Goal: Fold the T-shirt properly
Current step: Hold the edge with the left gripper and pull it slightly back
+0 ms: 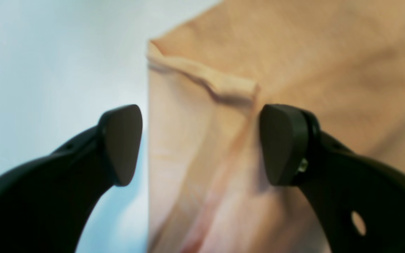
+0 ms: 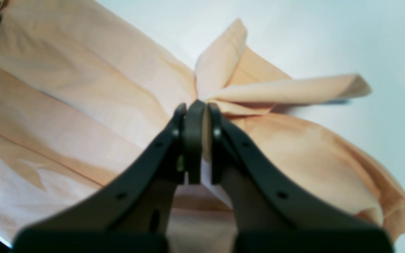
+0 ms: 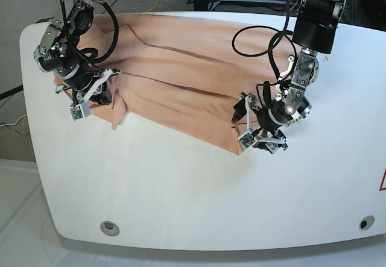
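Observation:
The peach T-shirt lies spread across the far half of the white table, with long creases running along it. My left gripper is open just above the shirt's near right corner. That corner lies flat between the two pads, and nothing is held. In the base view this gripper sits at the cloth's front right tip. My right gripper is shut on a bunched fold of the T-shirt at its left end. The pinched cloth fans out beyond the fingertips. The base view shows this gripper at the shirt's left edge.
The white table runs toward me past the shirt, with a small round hole at front left and another at front right. Cables hang behind the table's far edge. A red mark sits at the right edge.

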{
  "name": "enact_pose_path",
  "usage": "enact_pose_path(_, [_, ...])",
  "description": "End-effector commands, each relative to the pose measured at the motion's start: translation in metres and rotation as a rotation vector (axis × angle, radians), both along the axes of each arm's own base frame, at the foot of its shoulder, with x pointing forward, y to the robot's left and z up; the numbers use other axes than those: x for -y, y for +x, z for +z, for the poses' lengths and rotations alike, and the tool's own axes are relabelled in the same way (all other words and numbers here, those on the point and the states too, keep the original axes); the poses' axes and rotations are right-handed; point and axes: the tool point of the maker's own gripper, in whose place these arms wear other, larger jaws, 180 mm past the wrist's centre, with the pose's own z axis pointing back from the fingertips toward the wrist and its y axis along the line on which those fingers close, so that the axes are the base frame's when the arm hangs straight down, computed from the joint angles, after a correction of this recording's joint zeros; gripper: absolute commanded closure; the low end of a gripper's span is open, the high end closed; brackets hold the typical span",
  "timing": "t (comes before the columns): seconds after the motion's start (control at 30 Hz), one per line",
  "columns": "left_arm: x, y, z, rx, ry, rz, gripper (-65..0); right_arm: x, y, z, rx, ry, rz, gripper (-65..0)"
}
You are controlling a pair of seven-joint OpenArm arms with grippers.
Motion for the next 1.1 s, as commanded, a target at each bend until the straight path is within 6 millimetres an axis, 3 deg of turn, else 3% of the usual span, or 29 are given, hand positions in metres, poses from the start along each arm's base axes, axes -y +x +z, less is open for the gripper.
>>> enact_pose_path(0.0, [0.007,0.012,0.015,0.054,-0.050,-0.005,-48.0,0.001,0.008,0.012,0.051,-0.003,0.006,-1.9])
enact_pose_path(0.6, [0.000,0.007,-0.001,0.013,-0.046,0.012,-47.1,0.000,0.008,0.013,0.053,0.000,0.006,-1.9])
enact_pose_path(0.8, [-0.002,0.006,-0.004,0.003,-0.037,0.014,-37.4,0.000,0.008,0.013,0.053,0.000,0.006,-1.9])
enact_pose_path(1.07, [-0.017,-0.004,-0.031,-0.057,-0.018,0.080,-22.6,0.000,0.008,0.012,0.051,0.000,0.006,-1.9])
